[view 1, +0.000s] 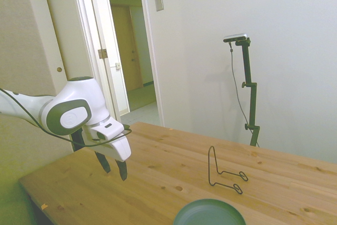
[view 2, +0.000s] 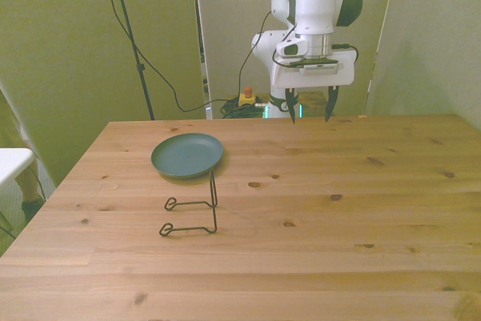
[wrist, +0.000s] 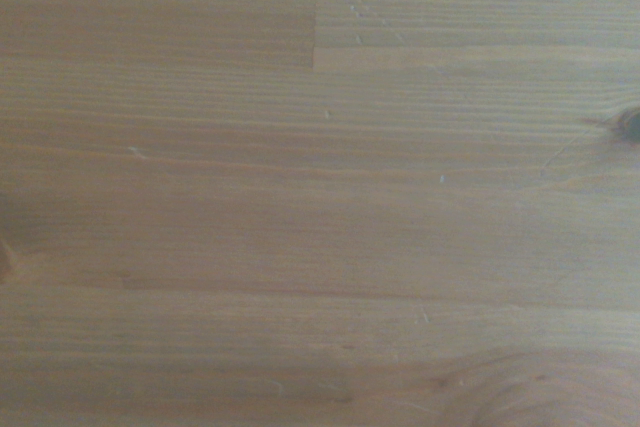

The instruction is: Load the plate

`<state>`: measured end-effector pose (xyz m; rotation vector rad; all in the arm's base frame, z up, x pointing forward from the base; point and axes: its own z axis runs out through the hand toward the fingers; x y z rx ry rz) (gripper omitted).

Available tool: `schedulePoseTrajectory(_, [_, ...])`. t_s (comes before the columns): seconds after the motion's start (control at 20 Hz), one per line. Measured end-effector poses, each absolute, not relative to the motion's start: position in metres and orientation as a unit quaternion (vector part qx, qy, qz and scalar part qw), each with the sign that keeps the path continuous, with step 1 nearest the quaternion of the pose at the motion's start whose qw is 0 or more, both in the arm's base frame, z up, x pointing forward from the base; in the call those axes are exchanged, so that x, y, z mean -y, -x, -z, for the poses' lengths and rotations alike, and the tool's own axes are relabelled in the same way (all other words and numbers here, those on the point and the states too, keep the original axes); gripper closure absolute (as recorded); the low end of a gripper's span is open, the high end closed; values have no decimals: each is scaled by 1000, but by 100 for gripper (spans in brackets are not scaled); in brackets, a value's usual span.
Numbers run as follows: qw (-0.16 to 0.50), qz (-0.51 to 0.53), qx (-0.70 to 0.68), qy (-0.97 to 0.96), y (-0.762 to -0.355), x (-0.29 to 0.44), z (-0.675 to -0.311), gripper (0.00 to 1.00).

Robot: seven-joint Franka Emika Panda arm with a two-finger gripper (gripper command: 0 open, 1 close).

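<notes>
Two things lie on the wooden tabletop (view 2: 376,208): the teal plate (view 2: 187,155), flat at centre-left of the front view, and a black wire stand (view 2: 191,208) just below it. The hand (view 2: 309,113) hangs empty, fingers spread, at top centre, well apart.

From the side we look across the table (view 1: 158,177) at a low angle, with the arm entering at left and the plate (view 1: 209,213) cut by the bottom edge. From the front we sit higher, looking down its length. Both views share the plate (view 2: 187,155) and the wire stand (view 1: 224,171). Our wrist camera faces straight down, close on bare wood (wrist: 320,207).
</notes>
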<state>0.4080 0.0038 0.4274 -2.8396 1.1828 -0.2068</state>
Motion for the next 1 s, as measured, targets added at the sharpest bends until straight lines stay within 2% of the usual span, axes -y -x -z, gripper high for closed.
schedulePoseTrajectory(0.25, [21,54,-391,919,-407,6,-423,0])
schedulePoseTrajectory(0.7, [-123,85,-433,889,-416,69,-399,0])
schedulePoseTrajectory(1.0, [-170,91,-447,874,-431,112,-378,0])
